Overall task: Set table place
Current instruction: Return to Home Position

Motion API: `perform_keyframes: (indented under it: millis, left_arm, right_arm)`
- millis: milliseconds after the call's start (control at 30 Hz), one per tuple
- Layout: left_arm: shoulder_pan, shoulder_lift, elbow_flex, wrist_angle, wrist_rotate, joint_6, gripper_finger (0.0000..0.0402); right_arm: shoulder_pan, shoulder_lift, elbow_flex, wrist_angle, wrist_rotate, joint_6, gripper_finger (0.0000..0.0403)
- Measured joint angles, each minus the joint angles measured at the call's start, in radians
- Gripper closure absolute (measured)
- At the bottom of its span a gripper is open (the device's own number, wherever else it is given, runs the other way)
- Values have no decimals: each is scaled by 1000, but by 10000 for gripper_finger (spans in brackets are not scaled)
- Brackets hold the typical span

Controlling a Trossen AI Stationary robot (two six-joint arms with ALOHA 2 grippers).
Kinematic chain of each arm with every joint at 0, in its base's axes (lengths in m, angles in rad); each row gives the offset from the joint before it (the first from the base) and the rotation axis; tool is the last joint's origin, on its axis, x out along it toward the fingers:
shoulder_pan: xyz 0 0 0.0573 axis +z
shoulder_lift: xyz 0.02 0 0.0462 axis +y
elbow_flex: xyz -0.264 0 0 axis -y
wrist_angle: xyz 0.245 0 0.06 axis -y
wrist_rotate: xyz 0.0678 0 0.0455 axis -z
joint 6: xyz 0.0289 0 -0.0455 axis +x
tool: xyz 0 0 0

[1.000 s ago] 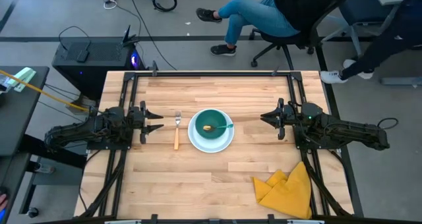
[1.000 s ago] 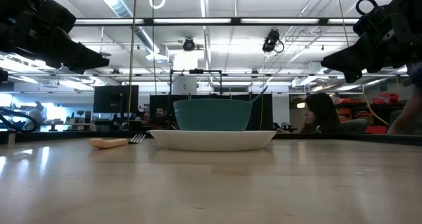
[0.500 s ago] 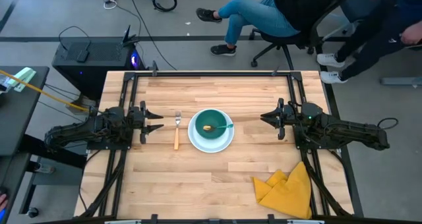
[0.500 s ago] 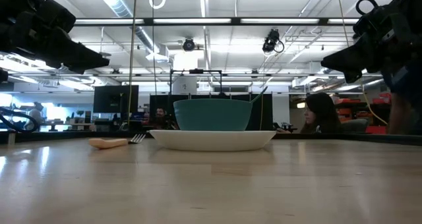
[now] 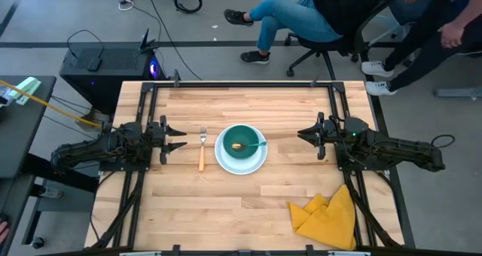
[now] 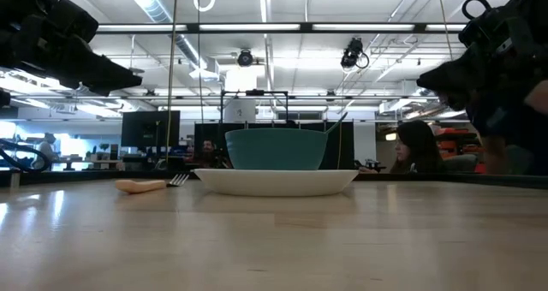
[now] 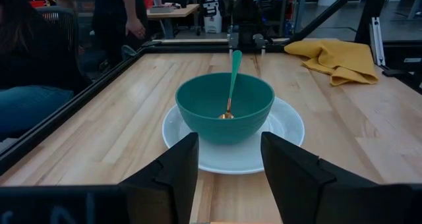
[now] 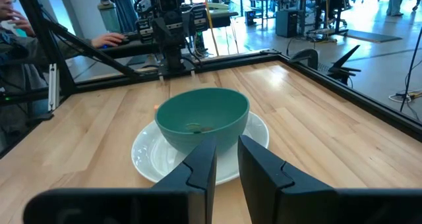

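So the left gripper (image 5: 183, 138) hovers over the counter (image 5: 248, 203) with jaws partly open, and the right gripper (image 5: 301, 135) faces it with only a narrow gap between its jaws, both empty. Between them the teal bowl (image 5: 242, 134) sits on the white plate (image 5: 241, 169), teal-handled gold spoon (image 5: 239, 145) resting inside, orange-handled fork (image 5: 202, 152) lying just left of the plate. A crumpled yellow cloth (image 5: 327, 214) is off by the right arm, well apart.

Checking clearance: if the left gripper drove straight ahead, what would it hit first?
Likely the teal bowl on the white plate, centred ahead of the left gripper. The low view shows that gripper above the rim, so it might pass over.
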Motion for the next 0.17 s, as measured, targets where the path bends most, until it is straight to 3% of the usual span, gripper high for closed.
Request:
perform_keyframes:
  millis: [167]
  left_arm:
    - [0, 0, 0, 0, 0, 0, 227]
  right_arm:
    - [0, 0, 0, 0, 0, 0, 334]
